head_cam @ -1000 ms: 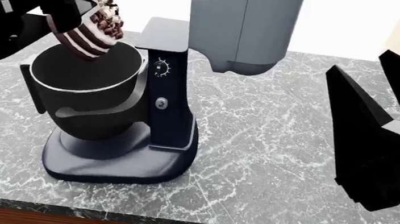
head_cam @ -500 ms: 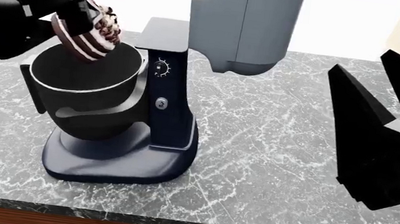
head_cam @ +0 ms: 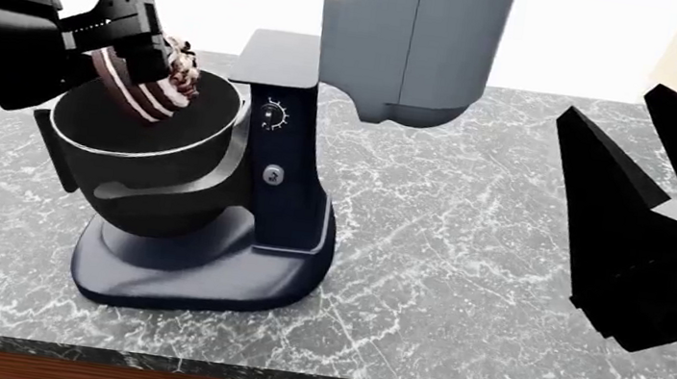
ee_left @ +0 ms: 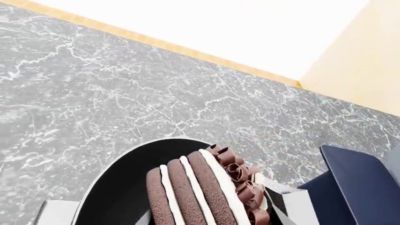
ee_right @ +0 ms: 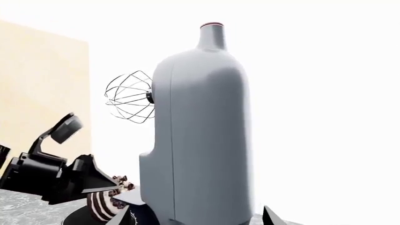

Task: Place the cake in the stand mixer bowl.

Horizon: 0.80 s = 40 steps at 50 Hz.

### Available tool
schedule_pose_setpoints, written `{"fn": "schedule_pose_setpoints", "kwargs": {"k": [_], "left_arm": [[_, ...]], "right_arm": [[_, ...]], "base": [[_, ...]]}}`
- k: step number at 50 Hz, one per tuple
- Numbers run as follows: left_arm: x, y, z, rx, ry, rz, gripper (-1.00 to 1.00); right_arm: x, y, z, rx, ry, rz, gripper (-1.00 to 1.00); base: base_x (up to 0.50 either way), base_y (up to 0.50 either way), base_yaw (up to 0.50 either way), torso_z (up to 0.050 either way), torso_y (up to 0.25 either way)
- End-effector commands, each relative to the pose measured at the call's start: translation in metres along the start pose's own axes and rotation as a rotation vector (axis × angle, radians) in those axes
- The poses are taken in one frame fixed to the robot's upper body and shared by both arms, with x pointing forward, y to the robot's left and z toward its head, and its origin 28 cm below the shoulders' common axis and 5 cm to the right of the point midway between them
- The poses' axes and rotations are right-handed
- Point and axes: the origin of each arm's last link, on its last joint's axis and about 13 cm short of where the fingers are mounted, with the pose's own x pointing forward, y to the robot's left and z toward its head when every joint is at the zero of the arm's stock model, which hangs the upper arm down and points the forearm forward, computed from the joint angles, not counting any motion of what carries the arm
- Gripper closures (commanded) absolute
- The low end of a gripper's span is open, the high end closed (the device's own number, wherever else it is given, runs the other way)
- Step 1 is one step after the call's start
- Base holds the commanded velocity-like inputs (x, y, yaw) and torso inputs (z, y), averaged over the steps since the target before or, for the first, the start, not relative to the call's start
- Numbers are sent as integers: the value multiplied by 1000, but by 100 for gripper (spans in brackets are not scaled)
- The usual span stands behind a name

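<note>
Grey marble counter (head_cam: 459,263) carries the stand mixer bowl (head_cam: 141,160) near its left edge, where the left tool (head_cam: 137,39) grips the cake (head_cam: 151,84) sideways over the rim, best lowered further inside before letting go.

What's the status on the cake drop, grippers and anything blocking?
Left gripper shut on cake, tilted on its side over the stand mixer bowl. Right gripper open, idle. Mixer head tilted up; bowl mouth unblocked.
</note>
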Motion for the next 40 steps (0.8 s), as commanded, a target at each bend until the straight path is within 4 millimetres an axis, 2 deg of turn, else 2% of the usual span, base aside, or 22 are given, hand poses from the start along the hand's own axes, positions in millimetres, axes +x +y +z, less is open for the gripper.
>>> {"fn": "schedule_pose_setpoints", "kwargs": {"k": [1, 7, 18, 19, 29, 40], "left_arm": [[-3, -4, 8, 15, -8, 17, 100], [1, -6, 8, 33, 6, 30, 100], [-4, -7, 11, 35, -14, -2, 100], [-5, -7, 12, 36, -21, -7, -100], [-15, -7, 16, 25, -66, -10, -100], [-40, -8, 23, 6, -170, -19, -100]], "right_arm": [[0, -1, 0, 3, 0, -1, -100], [-1, -1, 0, 3, 0, -1, -100], [-1, -1, 0, 3, 0, -2, -100], [-1, -1, 0, 3, 1, -2, -100], [-1, -1, -1, 3, 1, -2, -100], [-1, 0, 0, 2, 0, -2, -100]], "base": [[0, 0, 0, 10, 0], [0, 0, 0, 0, 2], [0, 0, 0, 0, 1], [0, 0, 0, 0, 0], [0, 0, 0, 0, 0], [0, 0, 0, 0, 0]]}}
